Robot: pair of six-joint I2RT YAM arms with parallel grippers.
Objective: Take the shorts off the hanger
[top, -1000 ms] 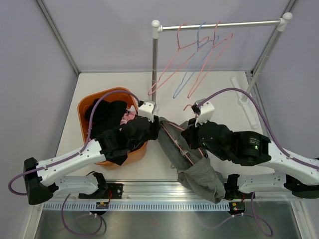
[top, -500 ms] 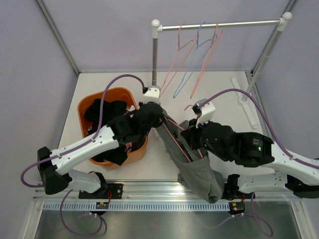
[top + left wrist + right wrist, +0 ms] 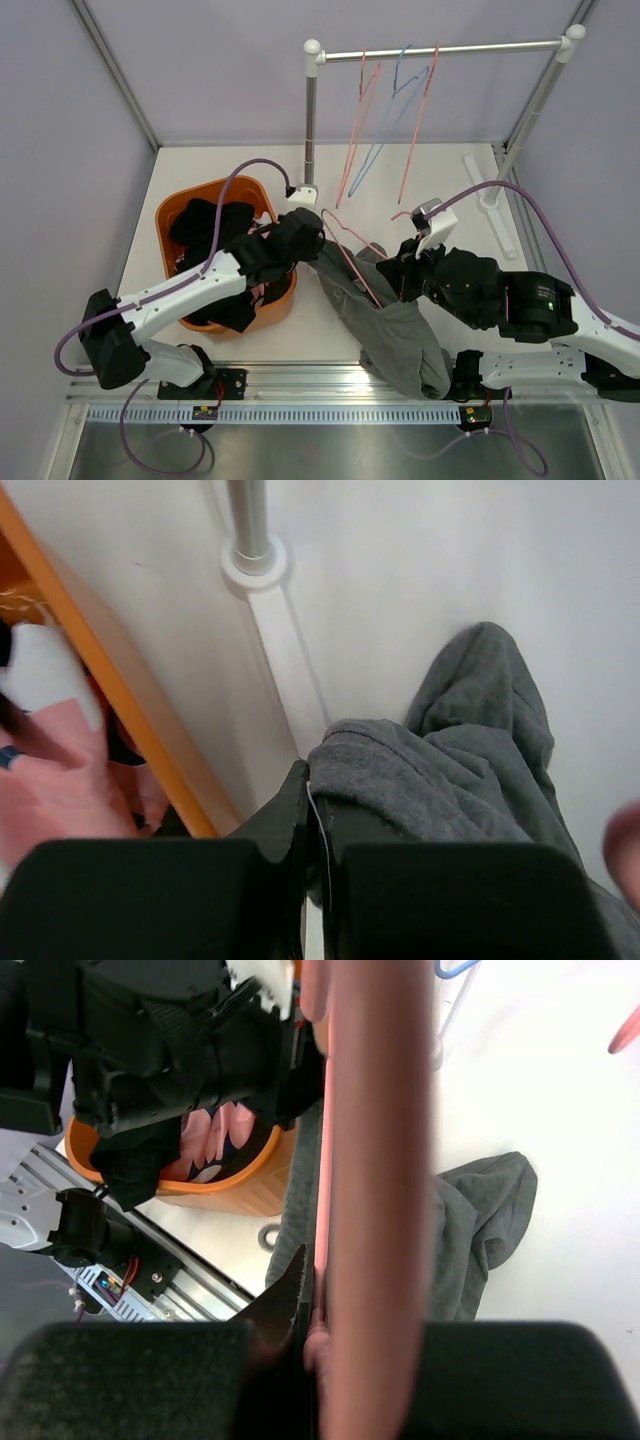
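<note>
White tabletop (image 3: 450,190) under lilac walls, and the clothes rail (image 3: 450,48) is standing at twelve o'clock with three bare wire hangers (image 3: 358,130) dangling from it. Centre stage, the grey shorts (image 3: 390,330) are draping from the middle down toward five o'clock, threaded on a pink hanger (image 3: 345,250). Left gripper (image 3: 312,792) is pinching the grey waistband edge, jaws closed tight on the cloth. Right gripper (image 3: 312,1295) is clamping the pink hanger's wire, closed on it. Over at nine o'clock, the orange basket (image 3: 168,215) is holding black shorts (image 3: 215,225) and pink printed shorts (image 3: 205,1135)
</note>
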